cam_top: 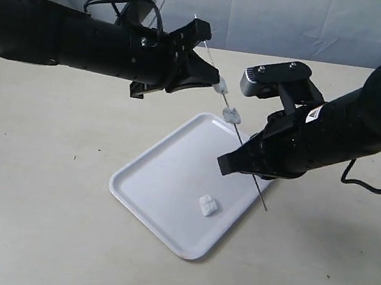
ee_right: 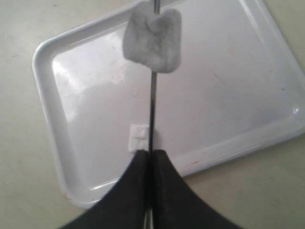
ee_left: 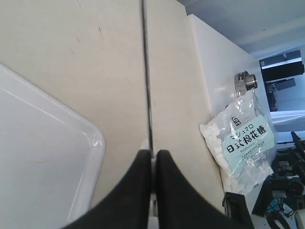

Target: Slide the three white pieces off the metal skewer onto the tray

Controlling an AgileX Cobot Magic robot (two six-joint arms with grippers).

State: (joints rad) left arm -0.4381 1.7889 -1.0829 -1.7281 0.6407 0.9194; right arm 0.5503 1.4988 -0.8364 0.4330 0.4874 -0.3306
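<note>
Slanting over the tray (cam_top: 157, 180), the skewer (cam_top: 261, 200) carries an upper white piece (cam_top: 220, 87) and a lower piece (cam_top: 231, 114) between the hands, while a third piece (cam_top: 207, 205) lies on the tray. The left hand (ee_left: 152, 155) pinches the upper piece and the right hand (ee_right: 151, 155) the skewer.

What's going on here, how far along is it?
Both arms hold the skewer tilted above the tray. The left gripper is shut on the upper piece and the right gripper on the skewer's lower part. One piece lies on the tray. The other two, an upper piece and a lower piece, sit on the skewer. So one is off, with two to go.
</note>
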